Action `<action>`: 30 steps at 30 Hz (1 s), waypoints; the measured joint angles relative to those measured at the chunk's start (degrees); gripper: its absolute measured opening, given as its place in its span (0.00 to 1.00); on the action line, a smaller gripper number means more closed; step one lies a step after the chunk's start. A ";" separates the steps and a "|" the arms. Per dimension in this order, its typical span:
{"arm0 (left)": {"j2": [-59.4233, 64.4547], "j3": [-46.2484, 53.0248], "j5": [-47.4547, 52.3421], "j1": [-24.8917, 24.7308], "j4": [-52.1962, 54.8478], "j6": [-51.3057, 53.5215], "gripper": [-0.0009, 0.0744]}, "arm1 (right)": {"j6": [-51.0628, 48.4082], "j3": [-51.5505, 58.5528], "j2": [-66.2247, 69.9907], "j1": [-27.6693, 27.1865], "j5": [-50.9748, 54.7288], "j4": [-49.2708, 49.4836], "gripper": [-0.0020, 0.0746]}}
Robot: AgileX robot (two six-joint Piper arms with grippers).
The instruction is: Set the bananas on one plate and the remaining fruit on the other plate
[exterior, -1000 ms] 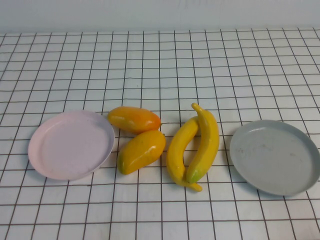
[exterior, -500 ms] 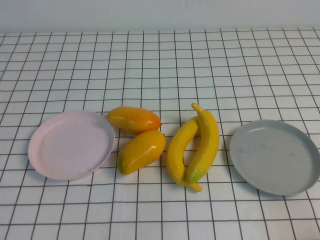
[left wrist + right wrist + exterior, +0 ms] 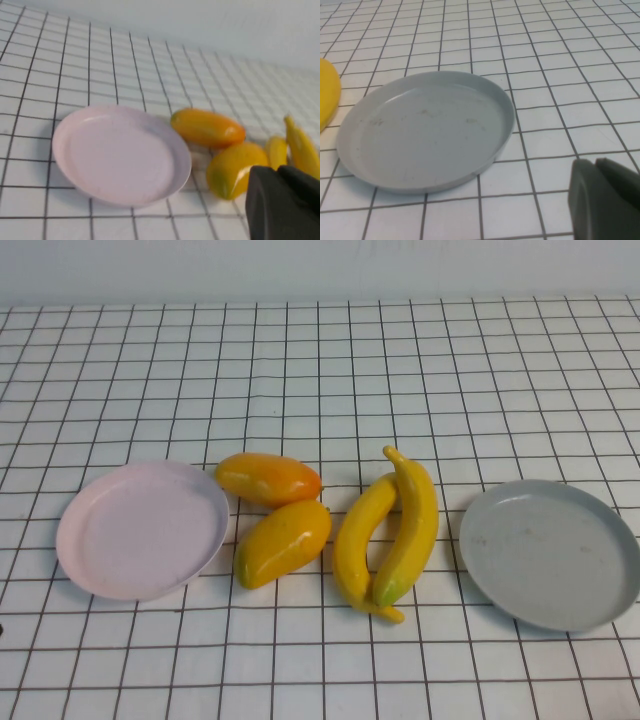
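1. The bananas (image 3: 388,535) lie in the lower middle of the high view, two long curved glossy yellow pieces pressed side by side and touching, the right one with a greenish tip toward the bottom of the frame.
2. The other fruit (image 3: 275,515), two plump oval yellow-orange pieces with a reddish blush, sits just left of the bananas; the two touch each other, and the upper one lies just beside the pink plate's rim.
3. The other plate (image 3: 95,570), pale pink, round and shallow with a raised rim, lies at the lower left; the one plate (image 3: 600,590), light grey with faint specks, lies at the lower right. Both hold nothing yet.
4. All rest on a tabletop (image 3: 320,370) covered in a white cloth with a dark grid.
5. The fruit looks like hard, light, smooth plastic, so likely slippery. I would take each banana across its middle, where the curve is thickest, and each oval fruit across its short axis.
6. The left gripper (image 3: 285,200) shows only as a dark body in the lower right of the left wrist view, above the tabletop near the oval fruit, fingers closed on nothing.
7. The right gripper (image 3: 605,200) sits likewise in the lower right of its wrist view, near the grey plate, fingers closed and empty.
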 joint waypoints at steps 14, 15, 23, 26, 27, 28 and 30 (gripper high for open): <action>33.96 -20.32 16.77 -1.18 13.15 15.42 0.02 | 0.00 0.00 0.00 0.00 0.00 0.00 0.01; 36.37 -21.43 17.49 -2.30 14.19 14.55 0.04 | 0.00 0.00 0.00 0.00 0.00 0.00 0.01; 54.67 -33.17 19.28 -16.14 19.72 9.89 0.66 | 0.00 0.00 0.00 0.00 0.00 0.00 0.01; 62.73 -39.70 22.16 -20.49 20.05 9.35 0.81 | 0.00 0.00 0.00 0.00 0.00 0.00 0.01; 65.65 -42.28 23.04 -22.06 20.05 9.47 0.84 | 0.00 0.00 0.00 0.00 0.00 0.00 0.01; 68.50 -43.90 23.45 -23.02 20.09 9.87 0.85 | 0.00 0.00 0.00 0.00 0.00 0.00 0.01; 73.93 -47.67 23.85 -25.01 20.32 10.56 0.86 | 0.00 0.00 0.00 0.00 0.00 0.00 0.01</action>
